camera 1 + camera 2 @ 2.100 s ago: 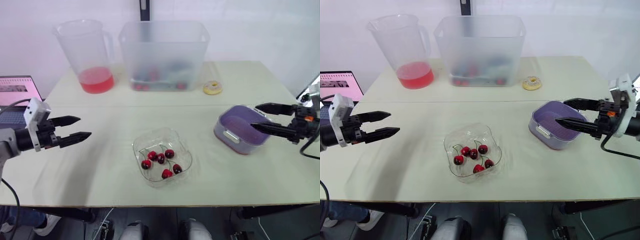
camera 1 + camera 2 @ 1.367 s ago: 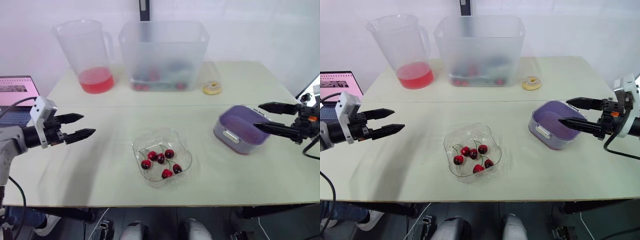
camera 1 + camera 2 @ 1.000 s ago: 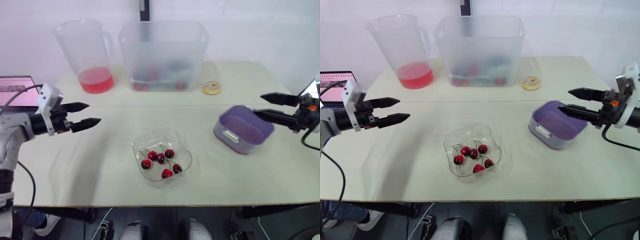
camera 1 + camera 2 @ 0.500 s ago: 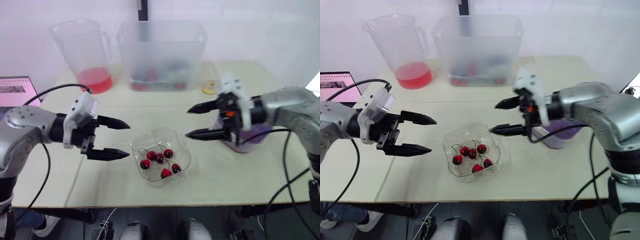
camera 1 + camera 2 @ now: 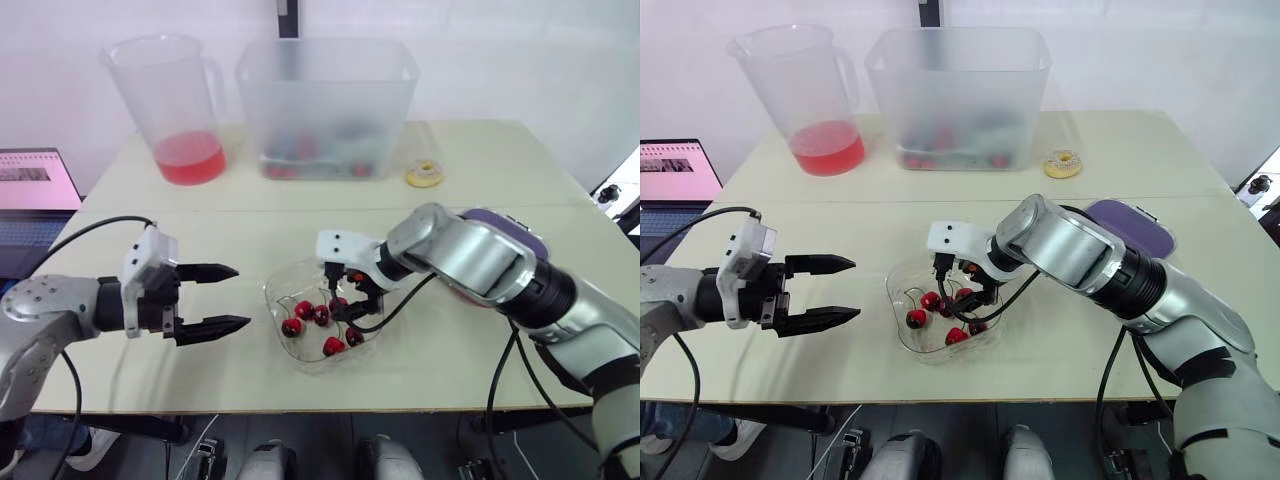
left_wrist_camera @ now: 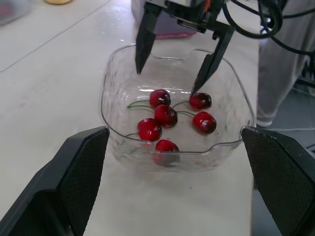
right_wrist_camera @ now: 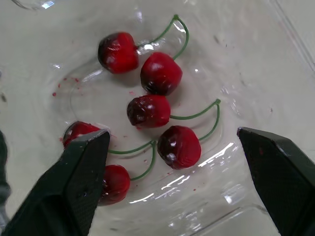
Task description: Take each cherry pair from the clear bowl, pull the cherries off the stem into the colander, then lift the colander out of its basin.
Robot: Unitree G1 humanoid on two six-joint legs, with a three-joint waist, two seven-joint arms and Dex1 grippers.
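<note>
R claw (image 6: pixel 165 81) open in clear bowl (image 6: pixel 104 93) | L claw (image 5: pixel 242 295) open nearby

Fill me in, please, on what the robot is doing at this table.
The robot is going for the cherries. Its right gripper is down inside the clear bowl, open above the six cherries, with none gripped. The left gripper hovers open beside the bowl. The purple colander sits partly hidden behind the right arm.
</note>
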